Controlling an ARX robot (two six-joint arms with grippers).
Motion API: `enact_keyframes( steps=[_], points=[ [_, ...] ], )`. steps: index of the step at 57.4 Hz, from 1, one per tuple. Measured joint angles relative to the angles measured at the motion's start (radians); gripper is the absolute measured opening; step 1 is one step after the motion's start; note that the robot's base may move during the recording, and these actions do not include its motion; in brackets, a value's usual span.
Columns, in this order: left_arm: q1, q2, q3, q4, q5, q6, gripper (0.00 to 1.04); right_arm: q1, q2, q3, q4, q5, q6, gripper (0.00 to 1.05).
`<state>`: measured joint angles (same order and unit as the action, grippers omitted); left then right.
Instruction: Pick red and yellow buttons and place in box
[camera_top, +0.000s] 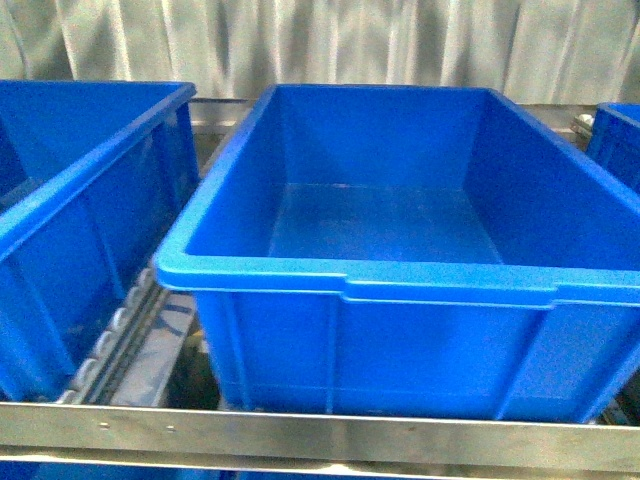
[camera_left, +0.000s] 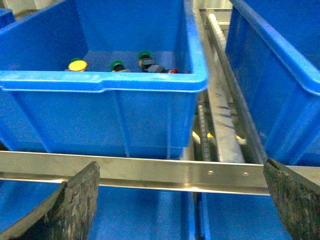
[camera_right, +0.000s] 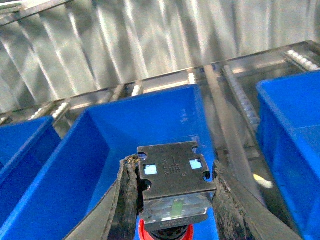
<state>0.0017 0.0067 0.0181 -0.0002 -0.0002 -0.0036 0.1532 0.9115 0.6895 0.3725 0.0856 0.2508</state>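
**Red button in hand above centre box; yellow button not yet collected**

Right gripper (camera_right: 173, 172): clenched on the red button (camera_right: 175, 192), with the fingers pressing the two sides of its dark body. The button's long axis runs down toward the box, contact end toward the wrist camera and red cap lowest. It hangs above the open centre box (camera_top: 350, 272), inside the line of the rim as far as the right wrist view shows.

Judgement: the drop turns on one relation, the box lying directly below the cap. A plain release should land the button inside.

Left gripper (camera_left: 180, 167): released, fingers spread wide, nothing between them. It stands outside the left box (camera_left: 100, 81), on the near side of the steel rail (camera_left: 150, 170), facing that box's near wall.

Yellow button (camera_left: 77, 65): on the floor of the left box, just behind the near wall, cap up. Two green-capped switches (camera_left: 117, 65) lie beside it along the same wall. A sliver of red shows past them at the rim, but too little is visible to name it.

Judgement: the yellow button lies ahead of the left gripper, beyond the near wall. The left arm is the nearer one, and the reach must clear that rim first.
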Motion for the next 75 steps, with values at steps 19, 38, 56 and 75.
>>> enact_keyframes(
  steps=[19, 38, 56, 75],
  points=[
    [0.0, 0.0, 0.001, 0.0, 0.005, 0.003, 0.97, -0.168, 0.098, 0.031, 0.02, -0.096, -0.045, 0.33],
    [0.0, 0.0, 0.002, 0.0, 0.002, 0.003, 0.97, -0.348, 0.624, 0.394, -0.005, -0.154, -0.146, 0.33],
    [0.0, 0.0, 0.002, 0.0, 0.002, 0.003, 0.97, -0.375, 0.986, 0.693, -0.299, -0.145, -0.27, 0.33],
    [0.0, 0.0, 0.002, 0.0, 0.002, 0.003, 0.97, -0.406, 1.034, 0.739, -0.28, -0.197, -0.265, 0.78]
  ],
)
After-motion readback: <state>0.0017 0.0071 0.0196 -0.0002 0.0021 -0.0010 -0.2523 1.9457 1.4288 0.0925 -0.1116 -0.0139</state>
